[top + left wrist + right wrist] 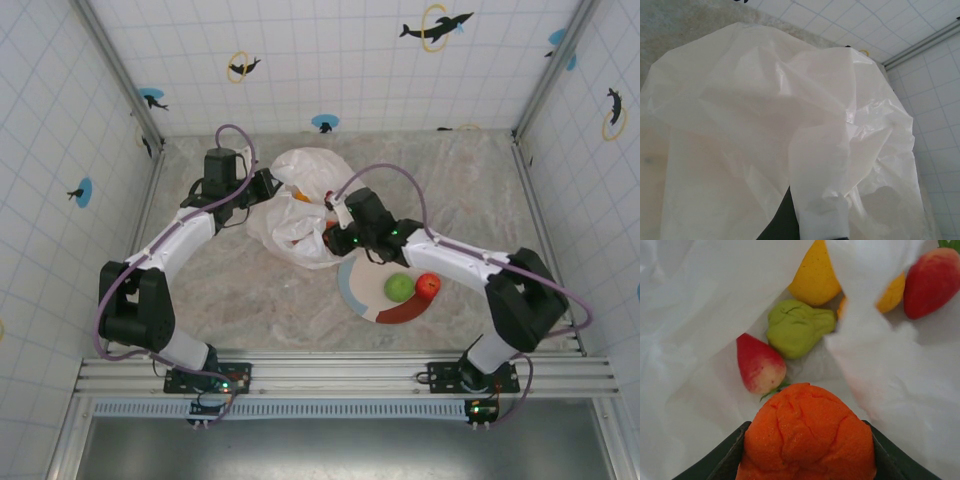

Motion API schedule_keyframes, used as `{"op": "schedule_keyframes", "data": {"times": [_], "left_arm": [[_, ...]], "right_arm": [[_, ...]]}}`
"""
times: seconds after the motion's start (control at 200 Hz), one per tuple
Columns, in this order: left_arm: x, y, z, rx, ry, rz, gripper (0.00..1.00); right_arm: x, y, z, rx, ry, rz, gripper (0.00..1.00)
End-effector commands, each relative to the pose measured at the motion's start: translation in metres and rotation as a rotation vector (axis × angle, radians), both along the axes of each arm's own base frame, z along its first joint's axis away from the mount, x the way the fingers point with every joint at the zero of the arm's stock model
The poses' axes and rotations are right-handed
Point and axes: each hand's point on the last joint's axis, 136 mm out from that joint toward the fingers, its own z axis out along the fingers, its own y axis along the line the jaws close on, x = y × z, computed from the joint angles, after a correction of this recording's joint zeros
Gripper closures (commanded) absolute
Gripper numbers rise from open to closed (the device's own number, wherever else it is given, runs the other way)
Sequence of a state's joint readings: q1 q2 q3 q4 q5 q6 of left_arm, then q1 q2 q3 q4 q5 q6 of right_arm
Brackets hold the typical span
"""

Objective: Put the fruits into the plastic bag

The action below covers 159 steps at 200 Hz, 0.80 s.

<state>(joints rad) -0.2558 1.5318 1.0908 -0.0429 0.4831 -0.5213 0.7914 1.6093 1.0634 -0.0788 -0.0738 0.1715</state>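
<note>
The right arm [460, 262] stretches toward 10 o'clock. The right claw [335, 234] pinches an orange [807, 437] in the plastic bag [300, 215] mouth, with other fruits [800, 327] inside. The left claw [268, 190] pinches the bag's 10 o'clock edge.

A red fruit [932, 282] running past the top corner, the orange [807, 437] running off the bottom edge, the plastic bag [875, 355] partly covering a yellow fruit [815, 272]

The plastic bag [305, 205] is seen as translucent white. An orange fruit [807, 435], a lime-green fruit [797, 327], a yellow fruit [815, 275] and a strawberry [759, 362] (red fading to cream) are shown. The plate [400, 313] is banded white, light blue and red.
</note>
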Motion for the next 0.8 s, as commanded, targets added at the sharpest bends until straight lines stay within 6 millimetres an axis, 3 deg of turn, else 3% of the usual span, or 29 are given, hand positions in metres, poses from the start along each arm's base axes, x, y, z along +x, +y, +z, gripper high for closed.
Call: {"op": "schedule_keyframes", "data": {"times": [0.0, 0.25, 0.29, 0.42, 0.626, 0.791], "left_arm": [[-0.004, -0.005, 0.002, -0.005, -0.01, -0.026, 1.0], [-0.005, -0.007, 0.002, -0.007, -0.008, -0.03, 1.0], [-0.006, -0.007, 0.002, -0.006, -0.009, -0.031, 1.0], [-0.005, -0.007, 0.002, -0.006, -0.009, -0.031, 1.0], [-0.006, -0.007, 0.003, -0.005, -0.01, -0.03, 1.0], [-0.006, -0.007, 0.004, -0.009, -0.012, -0.032, 1.0]], "right_arm": [[0.031, 0.015, 0.017, -0.001, -0.093, -0.045, 0.52], [0.074, 0.028, 0.009, 0.065, -0.105, -0.227, 0.51], [0.081, 0.034, 0.015, 0.11, -0.117, -0.238, 0.51], [0.092, 0.052, 0.006, 0.172, -0.07, -0.236, 0.49], [0.089, 0.081, -0.008, 0.282, 0.062, -0.152, 0.43], [0.087, 0.085, -0.012, 0.305, 0.118, -0.124, 0.33]]}}
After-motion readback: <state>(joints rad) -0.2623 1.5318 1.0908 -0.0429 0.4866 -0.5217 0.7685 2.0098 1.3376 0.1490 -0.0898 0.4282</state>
